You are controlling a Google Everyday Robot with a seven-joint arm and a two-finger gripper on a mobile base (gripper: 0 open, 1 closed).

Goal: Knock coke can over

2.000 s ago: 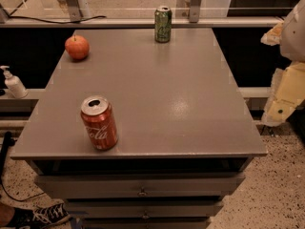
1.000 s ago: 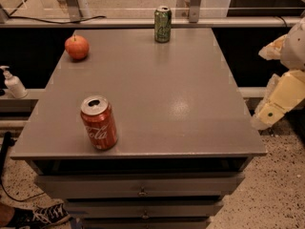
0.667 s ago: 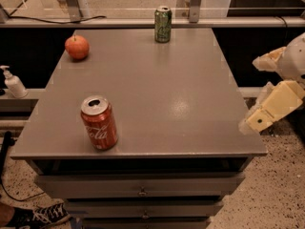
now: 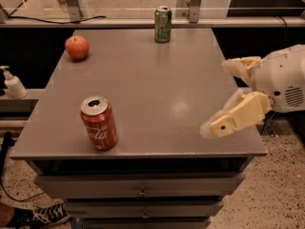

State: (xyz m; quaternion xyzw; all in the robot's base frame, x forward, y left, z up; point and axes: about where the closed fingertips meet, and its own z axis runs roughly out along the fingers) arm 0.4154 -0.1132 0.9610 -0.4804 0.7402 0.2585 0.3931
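In the camera view, your end effector [image 4: 217,98] hangs over the right edge of the desk [image 4: 157,80]. Its two cream fingers are spread apart and hold nothing. The coke can [image 4: 98,123] stands upright well to the left of the end effector, near the desk's front edge, and nothing touches it. Beyond the end effector, at the far edge, you see a green can [image 4: 163,24], with an apple [image 4: 76,47] further left.

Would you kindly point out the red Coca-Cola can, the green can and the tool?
Red aluminium coke can [image 4: 99,128]: camera view, labelled side.
Green metal can [image 4: 163,25]: camera view, mid-body.
Cream two-finger tool [image 4: 217,98]: camera view, mid-gap, over grey table [image 4: 157,80], right side.
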